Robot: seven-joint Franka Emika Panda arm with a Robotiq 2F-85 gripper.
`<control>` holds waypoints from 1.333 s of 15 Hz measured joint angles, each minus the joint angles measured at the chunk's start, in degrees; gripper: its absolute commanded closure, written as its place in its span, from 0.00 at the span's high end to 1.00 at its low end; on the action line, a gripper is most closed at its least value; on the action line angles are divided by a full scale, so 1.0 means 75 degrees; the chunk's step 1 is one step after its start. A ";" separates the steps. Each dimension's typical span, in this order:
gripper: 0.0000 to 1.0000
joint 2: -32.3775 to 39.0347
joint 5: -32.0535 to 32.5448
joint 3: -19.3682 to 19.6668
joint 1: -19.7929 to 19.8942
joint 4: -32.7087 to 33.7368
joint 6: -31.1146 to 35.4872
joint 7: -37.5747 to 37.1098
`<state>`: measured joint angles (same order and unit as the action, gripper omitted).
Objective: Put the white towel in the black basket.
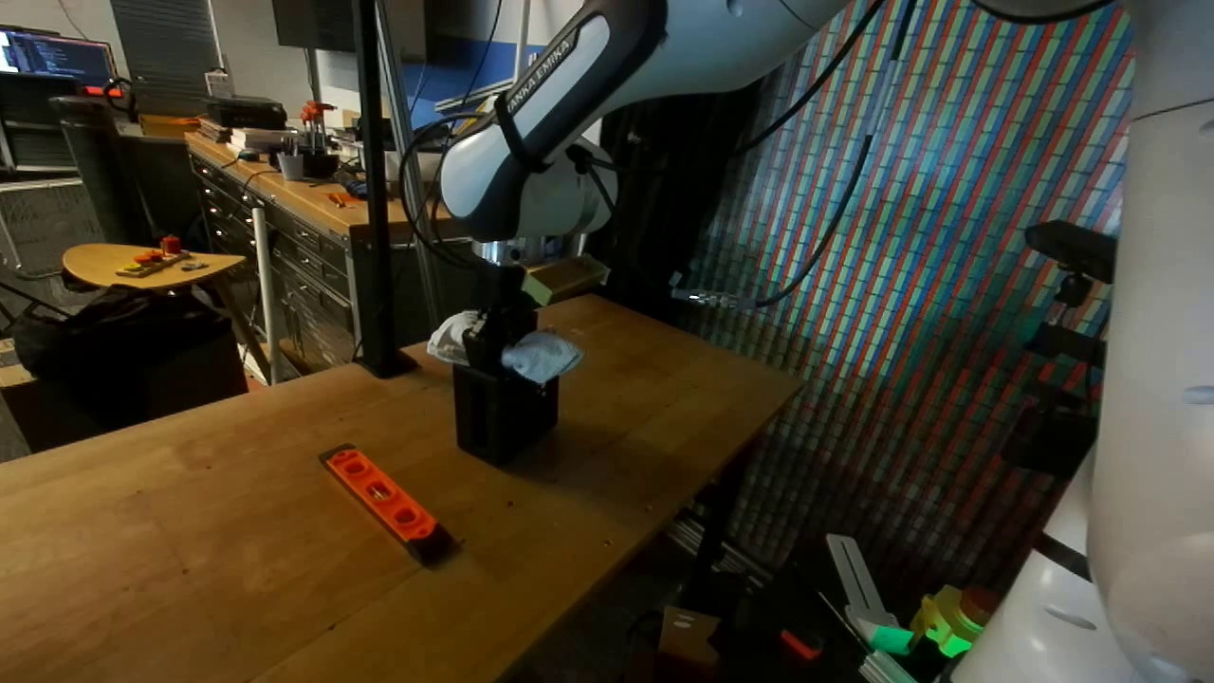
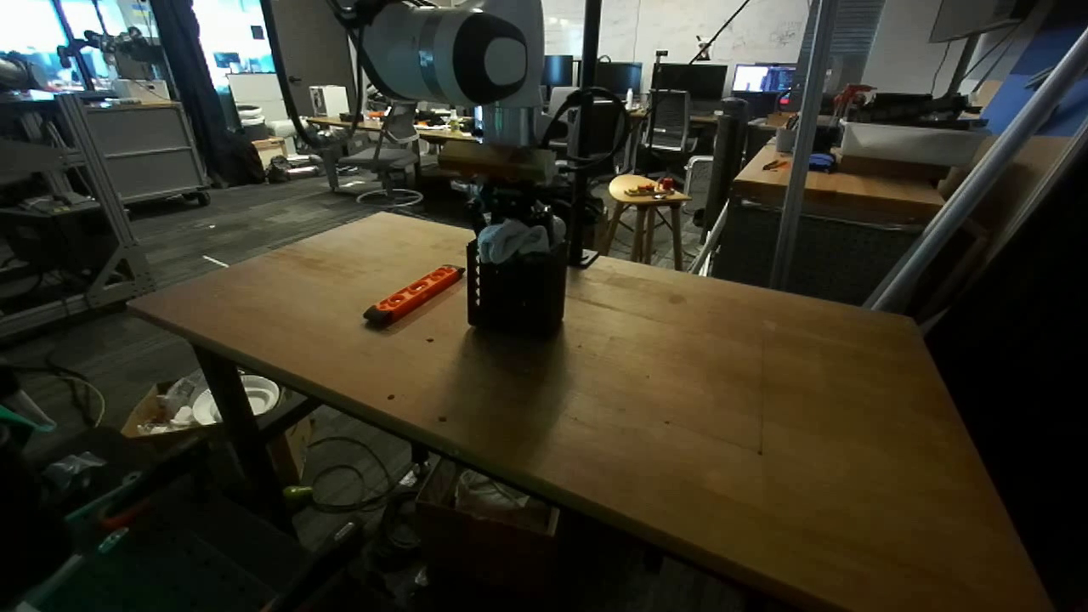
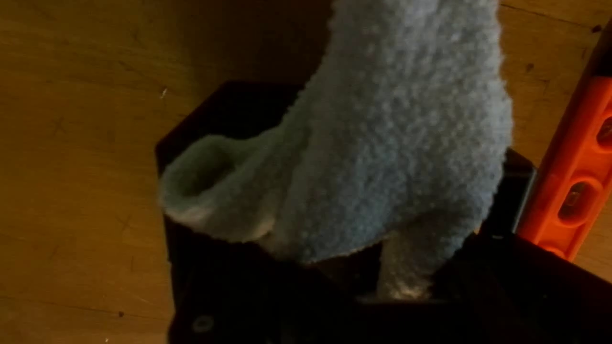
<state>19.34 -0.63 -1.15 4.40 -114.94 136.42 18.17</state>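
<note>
Closed fingers pinch the towel at the mouth of the basket; open counter separates it from the level and both long edges.

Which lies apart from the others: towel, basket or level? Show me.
The orange level, flat on the table, touching neither; the white towel, pinched in the gripper, hangs at the mouth of the black basket.

White towel: grey-white, bluish on some folds
Black basket: matte black
Torpedo level: bright red-orange body, black ends
Wooden tabletop: honey-brown, dotted with small dark marks
Franka arm: off-white with black sections
Mosaic backdrop: slanting stripes of small red, green and blue bricks
Stool seat: pale wood yellow
</note>
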 measured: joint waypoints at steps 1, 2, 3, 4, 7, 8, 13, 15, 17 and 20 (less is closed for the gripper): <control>0.37 -0.0002 0.0058 0.0000 -0.0019 0.0003 -0.0008 -0.0001; 0.44 -0.0008 0.0133 0.0000 -0.0047 0.0010 -0.0024 -0.0008; 0.53 -0.0016 0.0237 0.0000 -0.0082 0.0016 -0.0044 -0.0020; 0.59 -0.0021 0.0349 0.0000 -0.0122 0.0026 -0.0072 -0.0032; 0.82 -0.0036 0.0649 0.0000 -0.0270 0.0081 -0.0207 -0.0117; 0.89 -0.0050 0.0732 0.0000 -0.0320 0.0092 -0.0259 -0.0157; 1.00 -0.0212 0.1168 0.0000 -0.0522 0.0107 -0.0421 -0.0394; 1.00 -0.0302 0.1288 0.0001 -0.0565 0.0107 -0.0476 -0.0466; 1.00 -0.0419 0.1424 0.0001 -0.0605 0.0106 -0.0577 -0.0544; 1.00 -0.0577 0.1572 0.0001 -0.0658 0.0104 -0.0690 -0.0654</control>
<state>15.01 11.16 -1.14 -0.53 -114.16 131.24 13.26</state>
